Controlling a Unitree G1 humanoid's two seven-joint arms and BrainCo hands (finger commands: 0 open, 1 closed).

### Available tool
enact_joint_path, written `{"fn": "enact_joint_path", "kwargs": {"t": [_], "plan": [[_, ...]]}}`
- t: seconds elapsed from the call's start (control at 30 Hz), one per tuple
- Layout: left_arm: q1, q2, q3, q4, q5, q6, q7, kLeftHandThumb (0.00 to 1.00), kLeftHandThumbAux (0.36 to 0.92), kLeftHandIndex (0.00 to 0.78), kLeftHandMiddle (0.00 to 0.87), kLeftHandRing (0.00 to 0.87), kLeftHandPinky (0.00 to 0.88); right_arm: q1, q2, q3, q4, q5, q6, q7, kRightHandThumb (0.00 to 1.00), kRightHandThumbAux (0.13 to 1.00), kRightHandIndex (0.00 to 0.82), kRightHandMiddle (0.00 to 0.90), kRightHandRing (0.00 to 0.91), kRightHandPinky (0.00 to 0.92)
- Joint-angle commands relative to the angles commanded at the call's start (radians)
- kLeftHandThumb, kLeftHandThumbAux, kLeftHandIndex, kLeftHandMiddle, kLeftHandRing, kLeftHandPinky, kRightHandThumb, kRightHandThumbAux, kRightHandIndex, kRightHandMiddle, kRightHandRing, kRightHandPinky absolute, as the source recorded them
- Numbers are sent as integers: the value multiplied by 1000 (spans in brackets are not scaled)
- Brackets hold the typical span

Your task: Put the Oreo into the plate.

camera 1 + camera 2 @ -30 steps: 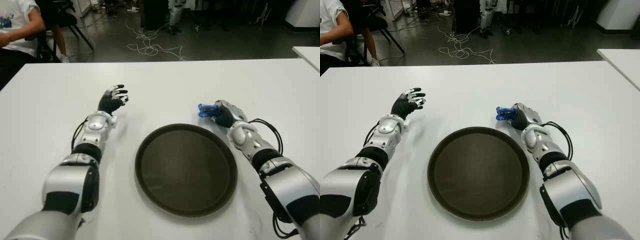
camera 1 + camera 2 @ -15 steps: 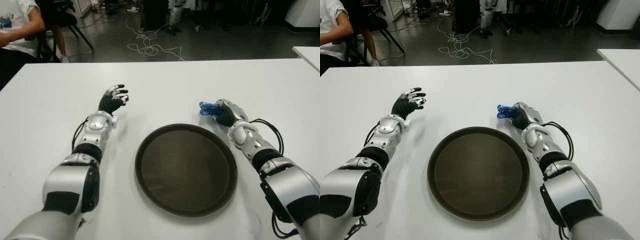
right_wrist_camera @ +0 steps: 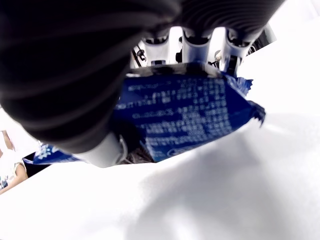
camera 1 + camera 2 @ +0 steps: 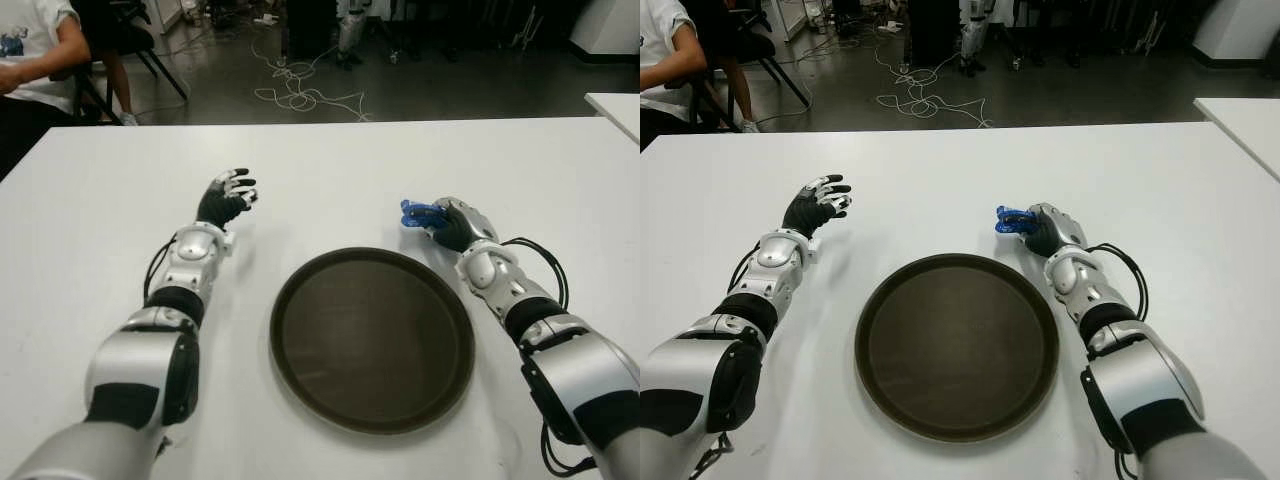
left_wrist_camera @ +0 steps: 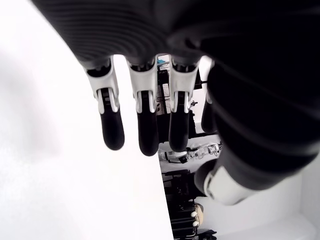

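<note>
A blue Oreo packet [image 4: 414, 212] sticks out leftward from my right hand [image 4: 448, 224], whose fingers are curled around it just beyond the far right rim of the plate. In the right wrist view the packet [image 3: 187, 116] is pinched between thumb and fingers, slightly above the white table. The round dark brown plate [image 4: 372, 337] lies in the middle near me, with nothing on it. My left hand [image 4: 225, 198] shows to the far left of the plate with its fingers [image 5: 112, 131] spread, holding nothing.
The white table [image 4: 330, 175] stretches wide behind the plate. A seated person [image 4: 30, 60] is at the far left corner beyond the table edge. Cables [image 4: 300, 95] lie on the dark floor behind. Another white table's corner [image 4: 615, 105] shows at the right.
My right hand has lifted the Oreo packet slightly and drifted a little up and to the right. The left hand has stayed where it was.
</note>
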Motion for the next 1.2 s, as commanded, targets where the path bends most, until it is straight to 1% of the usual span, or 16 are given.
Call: {"fn": "enact_joint_path", "kwargs": {"t": [0.07,0.17,0.23,0.3,0.37,0.43,0.5,0.57,0.67,0.77,0.83,0.97,1.07,1.13,1.2], "plan": [[0,0,0,0,0,0,0,159,773,211,256,242,248,0,-1,-1,0,0,-4,-4,700,718,439,770,759,731],[1,-1,0,0,0,-3,2,162,775,213,258,245,252,1,-24,-5,-51,-6,-73,-84,699,719,439,774,762,733],[1,-1,-1,0,-1,-4,3,163,776,214,260,248,256,4,-29,-5,-66,-10,-93,-106,699,720,439,777,764,734],[0,-1,0,0,-2,-4,4,166,777,216,262,251,260,17,-32,1,-97,-21,-120,-147,699,720,439,779,765,735],[1,-2,1,1,-3,-4,4,171,776,216,263,253,263,38,-30,13,-143,-39,-153,-202,699,720,439,779,765,737],[2,-2,1,1,-3,-5,4,171,774,214,263,253,262,59,-19,25,-193,-56,-175,-241,699,720,439,778,765,740],[3,-1,-2,1,0,-7,5,164,773,212,262,252,261,105,-12,47,-316,-82,-207,-253,699,721,438,778,768,748],[3,-1,-3,1,1,-7,5,159,773,210,261,251,259,129,-13,56,-375,-91,-213,-253,699,721,438,778,770,754],[3,-1,-5,1,3,-7,9,161,768,210,261,250,263,167,-35,79,-457,-91,-300,-193,697,721,438,779,774,764],[3,0,-3,1,1,-7,8,171,760,210,260,251,267,188,-47,90,-491,-78,-349,-122,697,721,438,783,781,773],[3,0,-3,1,1,-6,7,174,757,209,260,251,267,201,-58,92,-505,-61,-380,-54,697,721,438,789,786,780],[3,1,-3,1,1,-5,8,171,750,208,259,246,256,217,-70,94,-553,-28,-389,101,697,720,438,800,795,789],[3,2,-2,1,1,-5,8,157,746,205,255,242,247,218,-95,121,-579,15,-390,308,698,720,439,805,799,790],[3,2,-1,1,-1,-6,8,153,745,203,255,244,259,221,-105,129,-609,39,-384,399,698,719,439,803,798,786],[4,2,-1,0,-2,-6,8,153,746,202,254,246,265,225,-110,132,-638,68,-378,477,699,719,439,808,807,802]]}}
